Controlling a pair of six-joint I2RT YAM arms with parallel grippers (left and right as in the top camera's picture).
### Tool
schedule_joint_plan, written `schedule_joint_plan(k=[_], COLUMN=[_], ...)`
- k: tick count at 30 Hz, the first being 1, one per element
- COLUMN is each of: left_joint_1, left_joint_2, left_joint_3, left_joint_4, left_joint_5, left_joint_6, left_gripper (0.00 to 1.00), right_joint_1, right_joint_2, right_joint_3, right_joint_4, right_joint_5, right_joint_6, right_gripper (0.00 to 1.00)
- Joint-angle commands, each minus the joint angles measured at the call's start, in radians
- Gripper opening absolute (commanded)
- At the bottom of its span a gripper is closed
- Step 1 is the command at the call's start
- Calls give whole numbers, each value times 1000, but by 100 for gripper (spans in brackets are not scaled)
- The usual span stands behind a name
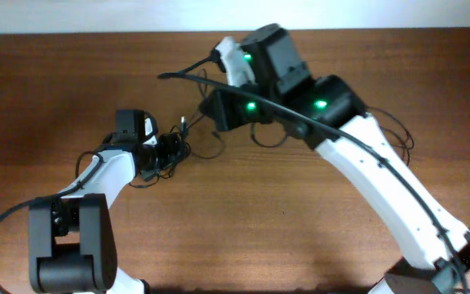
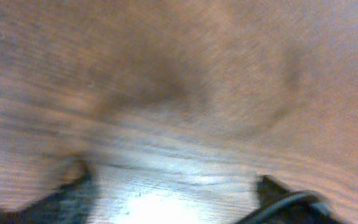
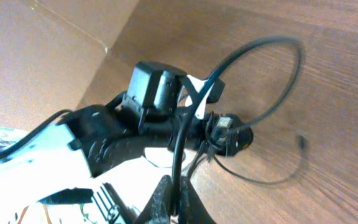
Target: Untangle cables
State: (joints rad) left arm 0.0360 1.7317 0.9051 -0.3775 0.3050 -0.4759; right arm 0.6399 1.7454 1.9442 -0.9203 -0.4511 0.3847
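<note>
On the table (image 1: pixel 284 237), the right arm (image 1: pixel 382 180) reaches in from 4 o'clock and the left arm (image 1: pixel 108 175) enters from 8 o'clock. The left gripper (image 2: pixel 176 198) stands spread, with nothing between its fingers. The right gripper (image 3: pixel 173 190) is pressed together, pinching one strand (image 3: pixel 176 155). The cables (image 1: pixel 188 147) lie bunched between both grippers, just left of centre — long axis roughly 8 to 2 o'clock overhead. In the right wrist view the pinched strand points to 12 o'clock, then arcs toward 2. Expect light, limp, slippery cord — take hold on a free run, not on the bunch.
</note>
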Motion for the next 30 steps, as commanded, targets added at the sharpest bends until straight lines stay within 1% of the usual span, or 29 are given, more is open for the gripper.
schedule_joint_plan(k=[1,2,4,6,7,8,10,12,14,15,17,18,19,20,23,24,26,27,29,30], left_joint_1=[13,13,13,13,13,13,13,13,13,13,12,12,12,12,11,11,12,12,12,10], left_joint_2=[73,73,73,73,72,72,55,10,-67,-114,-177,-195,-208,-209,-208,-208,-208,-208,-208,-208], left_joint_3=[-40,-40,-40,-40,-39,-32,-7,12,17,17,17,17,17,17,17,17,17,17,17,17], left_joint_4=[-12,-11,-11,-5,-5,-5,-18,-69,-113,-126,-130,-132,-134,-141,-199,-216,-255,-262,-264,-274], left_joint_5=[-92,-92,-92,-92,-85,-44,49,82,100,100,127,163,190,189,186,190,206,225,261,261], left_joint_6=[-6,-6,-6,-5,-6,3,80,100,100,100,100,100,99,98,100,99,99,99,99,100], left_gripper=[94,100,99,99,99,99,100,97,90,83,54,46,46,55,61,61,64,68,67,57], right_joint_1=[-54,-74,-101,-146,-157,-159,-149,-141,-136,-136,-136,-136,-136,-136,-135,-134,-134,-134,-122,-103], right_joint_2=[-75,-75,-75,-71,-66,-58,-48,-39,-37,-36,-36,-36,-36,-36,-36,-36,-35,-35,-35,-35], right_joint_3=[6,6,6,6,6,0,-45,-117,-229,-299,-410,-446,-505,-542,-667,-697,-748,-761,-783,-783], right_joint_4=[-57,-104,-166,-277,-323,-379,-400,-377,-289,-214,-83,-45,23,66,231,270,325,336,360,374], right_joint_5=[-28,-29,-39,-42,-29,24,68,68,66,58,3,-14,-46,-67,-160,-171,-171,-175,-191,-192], right_joint_6=[-16,-39,-92,-150,-184,-198,-198,-198,-192,-166,-163,-161,-156,-156,-153,-135,-89,-80,-80,-80], right_gripper=[4,4,4,4,4,4,4,4,4,4,4,6,10,14,24,28,34,35,41,41])
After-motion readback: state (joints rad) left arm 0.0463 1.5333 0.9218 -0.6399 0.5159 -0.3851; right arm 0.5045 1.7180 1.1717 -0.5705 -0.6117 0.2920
